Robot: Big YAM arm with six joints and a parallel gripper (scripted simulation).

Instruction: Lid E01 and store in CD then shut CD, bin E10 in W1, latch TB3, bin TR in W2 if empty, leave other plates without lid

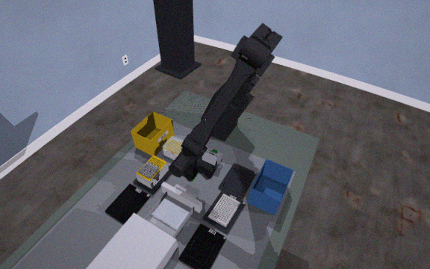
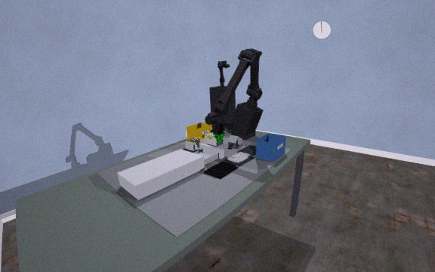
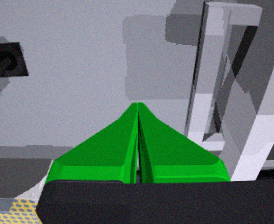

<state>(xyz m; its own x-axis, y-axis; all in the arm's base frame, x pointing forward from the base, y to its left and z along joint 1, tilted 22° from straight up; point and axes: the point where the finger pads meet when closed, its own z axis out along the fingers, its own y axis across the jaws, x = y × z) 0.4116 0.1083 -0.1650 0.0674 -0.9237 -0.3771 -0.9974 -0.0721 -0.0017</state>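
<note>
Green gripper (image 3: 138, 112) pinched empty; tip box in view left of arm.

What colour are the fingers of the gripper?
Bright green; the fingers are pressed together, holding nothing. The wrist view shows them best.

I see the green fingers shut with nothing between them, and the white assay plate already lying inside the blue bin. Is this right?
Not quite. The gripper is indeed shut on nothing, but the white assay plate is not in the blue bin; it rests on a black nest beside that bin, as the top view shows.
</note>
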